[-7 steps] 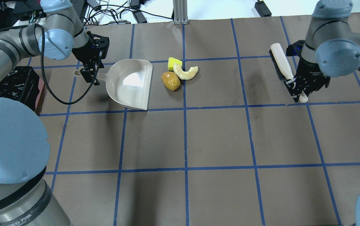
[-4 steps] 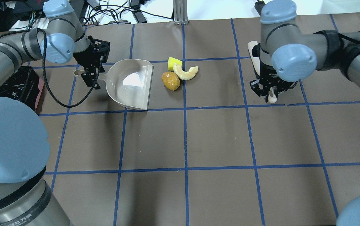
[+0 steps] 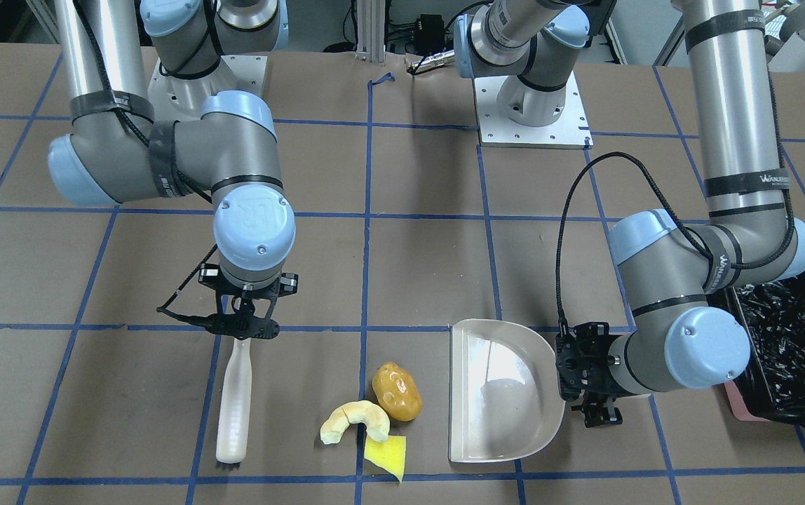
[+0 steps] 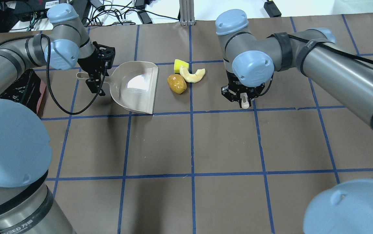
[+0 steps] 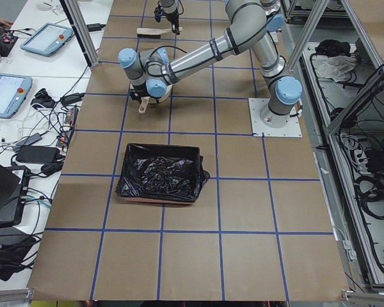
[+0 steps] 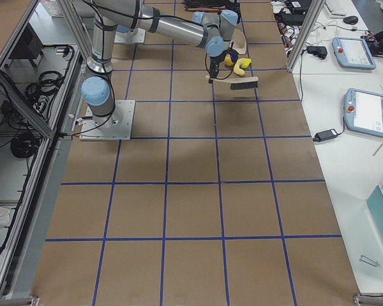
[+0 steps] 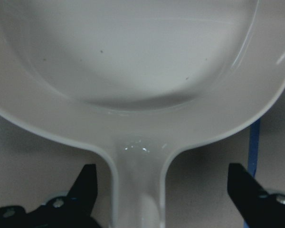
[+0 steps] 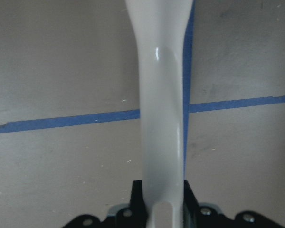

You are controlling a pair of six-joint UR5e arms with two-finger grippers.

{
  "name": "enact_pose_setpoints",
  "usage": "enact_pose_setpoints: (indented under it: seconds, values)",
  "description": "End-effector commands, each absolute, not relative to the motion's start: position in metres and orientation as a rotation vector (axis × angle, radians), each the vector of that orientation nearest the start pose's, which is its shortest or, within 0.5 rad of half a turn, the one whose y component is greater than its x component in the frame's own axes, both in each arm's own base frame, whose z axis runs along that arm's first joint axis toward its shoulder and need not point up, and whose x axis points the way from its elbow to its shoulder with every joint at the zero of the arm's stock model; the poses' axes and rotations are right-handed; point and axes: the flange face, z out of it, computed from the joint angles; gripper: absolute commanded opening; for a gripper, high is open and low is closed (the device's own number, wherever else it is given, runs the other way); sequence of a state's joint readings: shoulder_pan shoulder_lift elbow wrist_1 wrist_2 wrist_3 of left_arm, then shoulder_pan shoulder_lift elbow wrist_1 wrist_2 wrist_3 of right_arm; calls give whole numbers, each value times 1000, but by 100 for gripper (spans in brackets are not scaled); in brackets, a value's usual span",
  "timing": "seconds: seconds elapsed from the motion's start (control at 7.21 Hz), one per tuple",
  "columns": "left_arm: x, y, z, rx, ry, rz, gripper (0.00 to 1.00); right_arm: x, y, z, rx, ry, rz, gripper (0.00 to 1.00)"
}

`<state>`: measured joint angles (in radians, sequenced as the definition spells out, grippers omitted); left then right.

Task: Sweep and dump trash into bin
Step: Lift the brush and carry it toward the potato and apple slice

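The trash lies together on the brown table: an amber lump (image 4: 176,84) (image 3: 397,391), a pale crescent (image 4: 192,75) (image 3: 353,419) and a yellow wedge (image 4: 180,65) (image 3: 385,452). My right gripper (image 4: 243,97) (image 3: 241,326) (image 8: 164,209) is shut on the handle of a white brush (image 3: 234,400), which is to the right of the trash in the overhead view. My left gripper (image 4: 95,83) (image 7: 164,199) is open, its fingers (image 7: 88,190) wide on either side of the handle of the empty beige dustpan (image 4: 134,86) (image 3: 501,393). The black-lined bin (image 4: 17,87) (image 3: 795,351) (image 5: 159,173) stands behind the left arm.
The dustpan's open lip faces the trash, a short gap away. Blue tape lines grid the table. Cables and power bricks (image 4: 121,14) lie beyond the far edge. Bare table stretches between the robot's base and the trash.
My right arm has carried the brush leftward from the table's right side to just right of the trash. My left gripper has stayed at the dustpan handle.
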<state>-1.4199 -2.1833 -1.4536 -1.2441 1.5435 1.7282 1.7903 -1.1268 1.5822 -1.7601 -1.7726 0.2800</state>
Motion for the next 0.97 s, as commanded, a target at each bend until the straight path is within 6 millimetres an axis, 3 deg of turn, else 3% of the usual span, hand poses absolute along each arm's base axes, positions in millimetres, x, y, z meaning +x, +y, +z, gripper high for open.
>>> enact_pose_setpoints:
  seconds: [0.0, 0.14, 0.28, 0.42, 0.83]
  values:
    - [-33, -684, 208, -2118, -2104, -111, 80, 284, -570, 244, 95, 3367, 379, 12]
    - [-34, -683, 207, -2120, -2100, -113, 75, 298, -570, 238, 103, 3372, 382, 12]
    - [-36, -682, 206, -2122, -2096, -114, 63, 307, -567, 237, 104, 3373, 378, 12]
    - [-35, -684, 207, -2130, -2103, -106, 41, 312, -566, 238, 123, 3336, 384, 12]
    - [-40, -684, 207, -2140, -2096, -105, 12, 332, -563, 228, 178, 3326, 395, 12]
